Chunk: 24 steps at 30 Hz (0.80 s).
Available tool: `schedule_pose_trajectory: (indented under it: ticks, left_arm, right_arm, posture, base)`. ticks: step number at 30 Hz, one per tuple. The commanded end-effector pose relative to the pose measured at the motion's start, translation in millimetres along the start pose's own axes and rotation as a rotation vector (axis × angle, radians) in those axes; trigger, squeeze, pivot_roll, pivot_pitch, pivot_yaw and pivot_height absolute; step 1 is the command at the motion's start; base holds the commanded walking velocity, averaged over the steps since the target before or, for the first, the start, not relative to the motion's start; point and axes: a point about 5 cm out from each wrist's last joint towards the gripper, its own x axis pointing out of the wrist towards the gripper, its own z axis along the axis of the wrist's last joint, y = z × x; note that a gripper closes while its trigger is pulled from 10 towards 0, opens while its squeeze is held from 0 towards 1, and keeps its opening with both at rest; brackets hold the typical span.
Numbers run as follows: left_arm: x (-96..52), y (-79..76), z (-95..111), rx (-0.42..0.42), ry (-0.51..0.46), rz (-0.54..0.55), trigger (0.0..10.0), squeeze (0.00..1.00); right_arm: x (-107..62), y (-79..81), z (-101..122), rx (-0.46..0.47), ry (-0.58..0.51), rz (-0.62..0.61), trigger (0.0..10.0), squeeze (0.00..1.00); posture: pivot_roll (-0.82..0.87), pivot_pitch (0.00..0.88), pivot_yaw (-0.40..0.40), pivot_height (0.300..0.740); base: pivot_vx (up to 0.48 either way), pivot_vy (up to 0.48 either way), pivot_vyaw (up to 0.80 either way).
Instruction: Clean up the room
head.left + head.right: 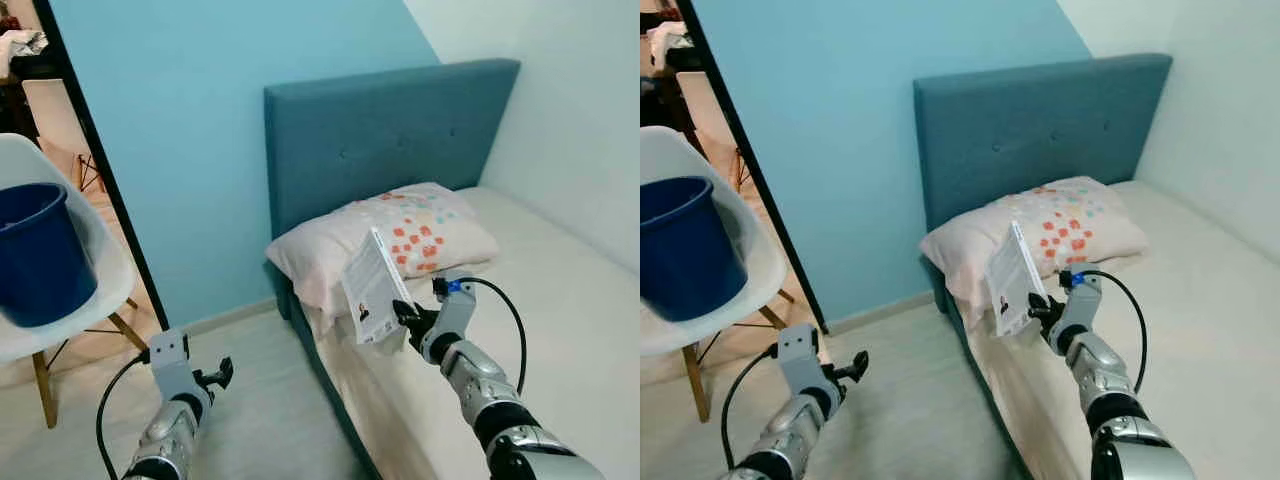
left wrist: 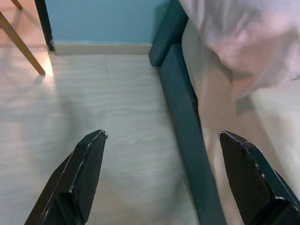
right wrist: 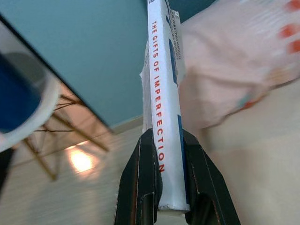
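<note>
The bed [image 1: 560,330] carries a pillow [image 1: 400,235]; above its edge the right hand [image 1: 408,315] pinches a book [image 1: 372,288] upright by its lower end. It looks light and stiff (glossy, possibly slippery). The right wrist view shows its spine lettering. The left hand [image 2: 159,173] hangs wide open, empty, over the floor [image 2: 117,117].

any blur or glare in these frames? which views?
Right wrist view: the book spine is sharp and readable between the right gripper fingers; the pillow behind is soft, with a glare spot on the floor. Left wrist view: the floor looks smeared. Head views: evenly lit, fairly sharp.
</note>
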Motion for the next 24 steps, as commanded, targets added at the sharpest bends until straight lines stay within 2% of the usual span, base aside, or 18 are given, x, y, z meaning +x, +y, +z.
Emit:
schedule_pose_trajectory:
  ticks: [1,8,10,12,18,24]
  left_arm:
    - [-0.4,-0.3,-2.1,0.001,0.010,0.000,10.0,0.00]
    - [-0.2,-0.8,-2.0,-0.002,0.010,0.000,10.0,0.00]
    - [0.7,-1.8,-0.8,-0.003,0.008,0.000,10.0,0.00]
    - [0.8,-2.0,-0.6,-0.003,0.008,0.001,10.0,0.00]
    - [1.5,-2.3,-1.5,-0.013,0.024,0.015,10.0,0.00]
    - [1.0,-4.5,-4.5,-0.014,0.038,-0.005,10.0,0.00]
  right_arm:
    - [-1.4,-7.5,11.2,0.007,-0.034,-0.018,10.0,0.00]
    - [-2.5,-10.0,10.0,0.048,-0.023,-0.023,10.0,0.00]
    - [-3.0,-12.8,12.0,0.098,-0.030,-0.032,10.0,0.00]
    - [-3.1,-13.4,12.2,0.107,-0.030,-0.034,10.0,0.00]
    - [-4.3,-15.5,8.1,0.121,0.004,-0.046,10.0,0.00]
    - [-8.4,-18.5,-3.7,0.138,0.079,-0.054,10.0,0.00]
  posture:
    - [-0.05,0.000,-0.020,0.740]
    - [-0.05,0.000,-0.021,0.740]
    - [-0.05,0.000,-0.020,0.740]
    - [-0.05,0.000,-0.020,0.740]
    - [-0.05,0.000,-0.024,0.740]
    - [-0.05,0.000,-0.028,0.740]
  base:
    - [0.401,0.000,0.00]
    - [0.406,0.000,0.00]
    - [0.405,0.000,0.00]
    - [0.405,0.000,0.00]
    - [0.000,0.000,0.00]
    - [0.000,-0.480,0.00]
